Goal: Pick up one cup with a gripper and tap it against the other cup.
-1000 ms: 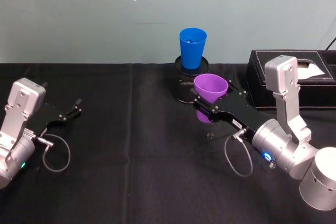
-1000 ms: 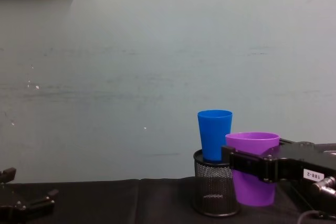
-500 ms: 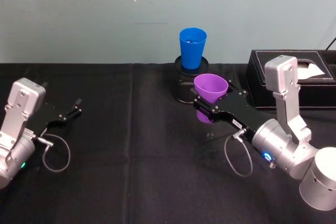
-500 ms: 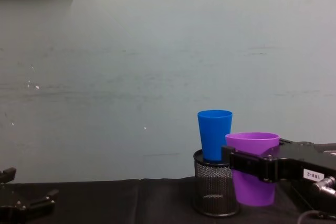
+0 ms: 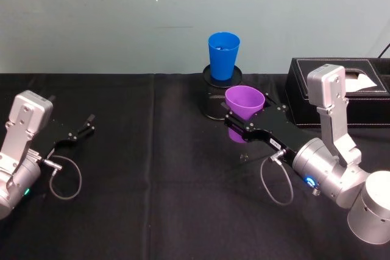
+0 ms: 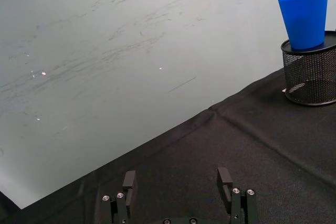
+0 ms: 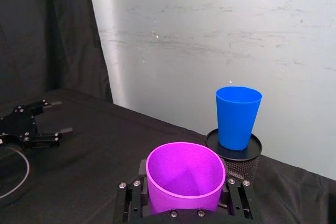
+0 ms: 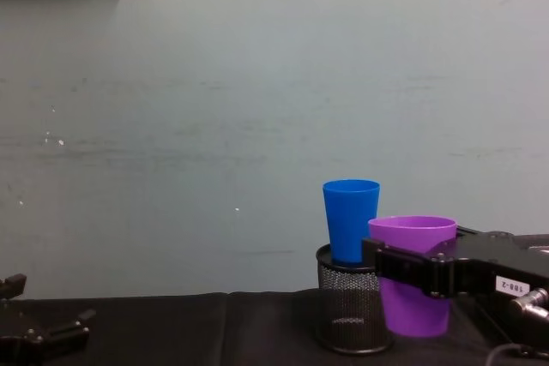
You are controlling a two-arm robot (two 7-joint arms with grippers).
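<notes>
Purple cup held upright in the right hand, whose two black fingers pinch it from either side just below the wide rim. The cup sits at mid-desk, a little to the robot's right, just beside a black mesh pen holder and on the side nearer the robot. Blue cup stands upright with its base on top of the upturned pen holder, its rim higher than the purple rim. In the right wrist view a clear gap separates the two cups; whether the purple cup touches the holder cannot be told. The right arm reaches in from the lower right, in front of a black box at the far right of the desk, which is covered in black cloth. Left hand rests low over the desk at the far left, well apart from both cups, its fingers spread with nothing between them.
</notes>
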